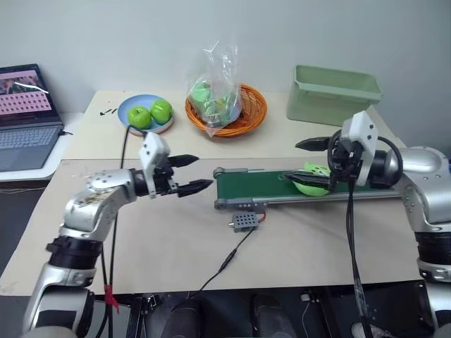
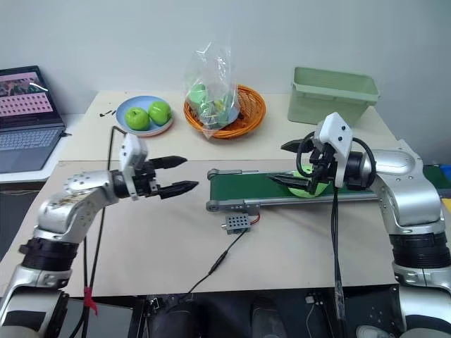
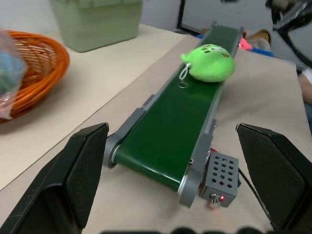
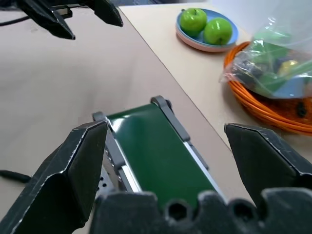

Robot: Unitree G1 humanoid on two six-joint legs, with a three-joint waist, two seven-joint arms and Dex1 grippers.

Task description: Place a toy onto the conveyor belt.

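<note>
The lime-green toy lies on the dark-green conveyor belt, toward its right half. In the left wrist view the toy rests on the belt with nothing touching it. My right gripper hovers just over the toy, open, pointing left along the belt, with nothing between its fingers. My left gripper stands open and empty just off the belt's left end, pointing at it. The right wrist view looks down the belt toward the left gripper.
A small grey wired box sits in front of the belt's left end, its cable running to the table's front edge. Behind are a blue plate with two apples, an orange basket holding a plastic bag, a pale green bin, and a laptop at far left.
</note>
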